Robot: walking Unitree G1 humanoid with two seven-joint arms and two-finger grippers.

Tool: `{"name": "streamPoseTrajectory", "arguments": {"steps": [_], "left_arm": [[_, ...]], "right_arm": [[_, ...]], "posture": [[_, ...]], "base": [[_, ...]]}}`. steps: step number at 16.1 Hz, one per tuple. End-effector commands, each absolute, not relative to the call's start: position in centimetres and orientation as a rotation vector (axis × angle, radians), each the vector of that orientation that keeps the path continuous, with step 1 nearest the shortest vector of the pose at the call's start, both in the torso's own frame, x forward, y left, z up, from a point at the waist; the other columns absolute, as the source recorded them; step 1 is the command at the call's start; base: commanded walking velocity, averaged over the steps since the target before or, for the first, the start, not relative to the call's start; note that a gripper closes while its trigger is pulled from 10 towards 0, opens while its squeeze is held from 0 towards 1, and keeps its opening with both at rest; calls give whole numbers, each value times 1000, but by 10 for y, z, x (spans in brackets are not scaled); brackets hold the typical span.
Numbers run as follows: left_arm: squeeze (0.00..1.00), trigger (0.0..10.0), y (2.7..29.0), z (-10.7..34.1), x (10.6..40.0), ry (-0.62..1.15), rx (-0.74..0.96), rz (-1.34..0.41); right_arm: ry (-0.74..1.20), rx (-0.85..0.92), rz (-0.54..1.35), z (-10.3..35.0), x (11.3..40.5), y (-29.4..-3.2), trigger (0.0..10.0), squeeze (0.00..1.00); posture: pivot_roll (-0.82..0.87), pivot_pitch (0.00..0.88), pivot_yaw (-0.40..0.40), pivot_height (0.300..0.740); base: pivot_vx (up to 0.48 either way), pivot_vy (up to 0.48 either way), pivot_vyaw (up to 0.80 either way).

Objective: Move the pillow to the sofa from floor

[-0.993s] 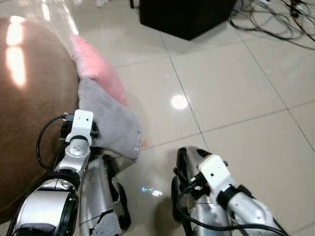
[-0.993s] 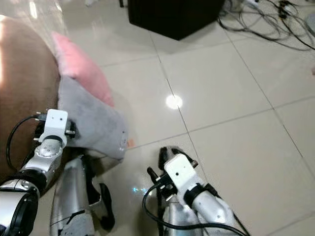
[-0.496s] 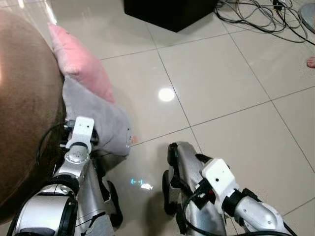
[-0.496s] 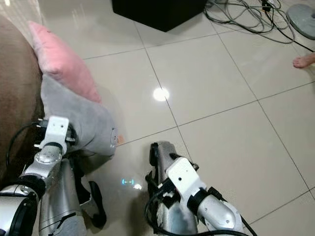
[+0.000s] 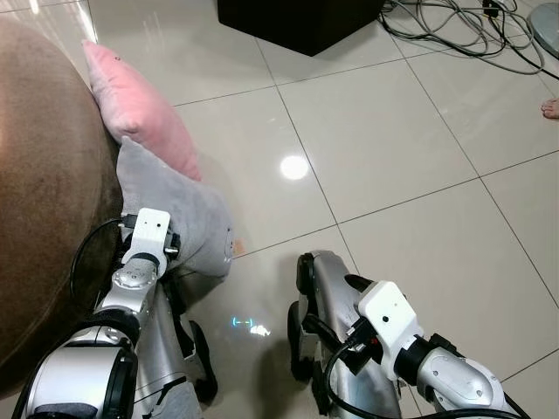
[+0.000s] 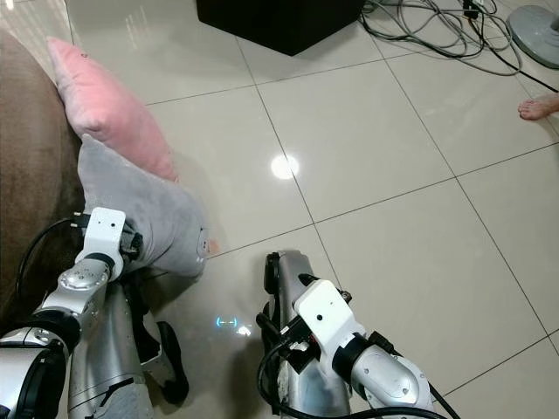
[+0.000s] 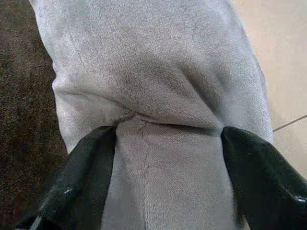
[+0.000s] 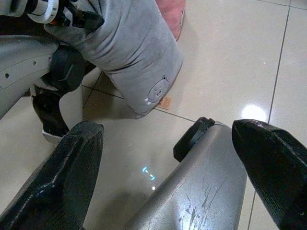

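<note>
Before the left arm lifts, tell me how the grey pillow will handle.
Probably soft and floppy: in the left wrist view the grey pillow puckers into folds where the left gripper pinches it, so the free end may sag. It looks plush, so it should not slip easily. Likely light for its size, though its bulk may drag against the brown sofa.

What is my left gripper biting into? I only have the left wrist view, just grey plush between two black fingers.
Observer: It is the grey pillow, and the left gripper pinches a fold of it; the pillow leans against the brown sofa.
Operator: Is it off the floor?
Observer: Cannot tell; its lower corner hangs at the tiled floor by the robot's leg.
Operator: Anything else nearby?
Observer: A pink pillow sits just behind it, touching it and the sofa.
Operator: And my right gripper?
Observer: The right gripper is open, holding nothing, low over the robot's right leg.
</note>
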State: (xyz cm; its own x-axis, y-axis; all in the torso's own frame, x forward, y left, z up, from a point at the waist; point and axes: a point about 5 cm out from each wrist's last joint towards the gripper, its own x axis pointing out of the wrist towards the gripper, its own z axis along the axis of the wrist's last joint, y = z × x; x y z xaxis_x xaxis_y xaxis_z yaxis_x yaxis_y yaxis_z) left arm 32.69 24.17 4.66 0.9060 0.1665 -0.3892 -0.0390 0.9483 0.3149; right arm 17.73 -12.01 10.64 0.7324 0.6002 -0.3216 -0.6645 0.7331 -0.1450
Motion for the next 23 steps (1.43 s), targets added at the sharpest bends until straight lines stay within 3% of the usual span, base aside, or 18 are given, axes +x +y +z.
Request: {"name": "streamPoseTrajectory", "arguments": {"steps": [1,8,23], "left_arm": [[0,0,234,33,320,484,272,70],[0,0,228,33,321,479,235,39],[0,0,223,35,324,470,190,0]], "right_arm": [[287,-251,693,105,175,-125,10000,0],[213,-131,924,120,161,-115,10000,0],[223,-122,925,114,163,-120,10000,0]], "posture": [[-311,380,-125,522],[-308,371,-127,522],[-292,354,-111,522]], "base": [[0,0,0],[0,0,0],[0,0,0]]}}
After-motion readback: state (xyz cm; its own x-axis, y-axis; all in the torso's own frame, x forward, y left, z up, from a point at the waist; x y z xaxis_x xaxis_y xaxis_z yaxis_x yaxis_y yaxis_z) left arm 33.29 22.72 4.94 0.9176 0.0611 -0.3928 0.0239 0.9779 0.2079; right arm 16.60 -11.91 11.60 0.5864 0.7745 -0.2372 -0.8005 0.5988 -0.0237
